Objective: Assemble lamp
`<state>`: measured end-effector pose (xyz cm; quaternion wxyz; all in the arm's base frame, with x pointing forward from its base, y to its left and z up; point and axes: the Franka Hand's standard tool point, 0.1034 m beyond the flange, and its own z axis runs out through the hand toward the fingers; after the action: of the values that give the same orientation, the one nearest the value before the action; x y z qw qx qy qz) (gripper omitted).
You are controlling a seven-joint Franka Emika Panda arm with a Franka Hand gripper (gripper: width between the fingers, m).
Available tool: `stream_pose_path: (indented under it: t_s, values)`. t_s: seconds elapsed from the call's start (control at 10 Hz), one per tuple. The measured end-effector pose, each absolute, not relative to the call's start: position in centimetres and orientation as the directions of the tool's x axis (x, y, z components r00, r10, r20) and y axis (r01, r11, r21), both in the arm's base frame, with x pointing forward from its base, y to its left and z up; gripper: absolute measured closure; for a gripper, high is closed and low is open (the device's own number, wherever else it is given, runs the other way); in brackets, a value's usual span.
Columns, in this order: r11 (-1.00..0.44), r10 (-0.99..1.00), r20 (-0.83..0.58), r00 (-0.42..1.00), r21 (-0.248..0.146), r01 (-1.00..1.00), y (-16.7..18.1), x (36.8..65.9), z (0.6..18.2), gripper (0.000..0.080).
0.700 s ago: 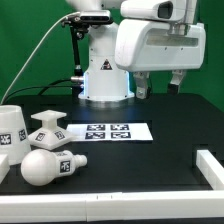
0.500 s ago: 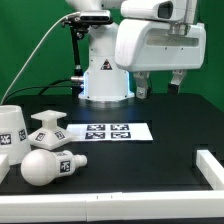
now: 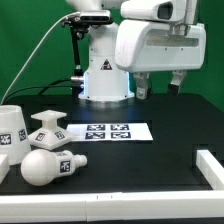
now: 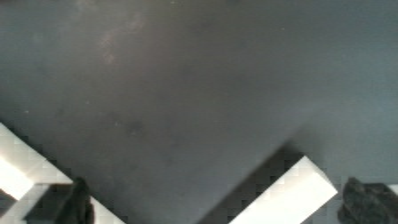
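Black matte table (image 3: 150,165) fills the scene, with a green backdrop (image 3: 25,45) behind it. All three lamp parts lie loose, well apart from the claw (image 3: 160,89), low down and off toward the exterior view's left of it. Farthest from the claw is the shade (image 3: 10,128), cut by the frame edge. Just beside it, nearer the claw, the base (image 3: 48,127) sits flat on its wide foot, a steady seat for whatever goes into it. In front of the base the bulb (image 3: 45,166) lies on its side, neck pointing toward the claw's side of the table. None is joined, so assembly looks not yet begun.

Closer in, the marker board (image 3: 112,132) lies flat, below the claw and a little to the exterior view's left. Behind that rises the pedestal (image 3: 105,78).

High over the table, the claw hangs with its jaws spread and nothing between them; in the wrist view its dark fingertips (image 4: 50,205) frame bare tabletop and pieces of white rail. That suits a reach toward a first part, probably the base. Beyond the claw, to the exterior view's right, a white rail (image 3: 208,163) borders the table.
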<state>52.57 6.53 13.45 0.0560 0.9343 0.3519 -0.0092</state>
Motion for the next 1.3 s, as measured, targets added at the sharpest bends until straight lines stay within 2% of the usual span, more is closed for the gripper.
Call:
stream_pose_path:
  t_s: [0.2,0.3,0.5,1.0,1.3]
  values:
    - [-0.775,0.62,-0.055,0.783,0.115,0.622,6.6,51.8,13.6,0.01]
    - [-0.79,0.602,-0.033,0.798,0.127,0.6,5.9,50.5,13.5,0.01]
    - [-0.801,0.593,-0.026,0.805,0.082,0.593,3.0,48.9,12.9,0.01]
    - [-0.801,0.593,-0.025,0.805,0.081,0.593,3.4,48.9,12.9,0.01]
    - [-0.773,0.633,-0.025,0.774,0.047,0.633,-4.0,44.2,13.3,0.01]
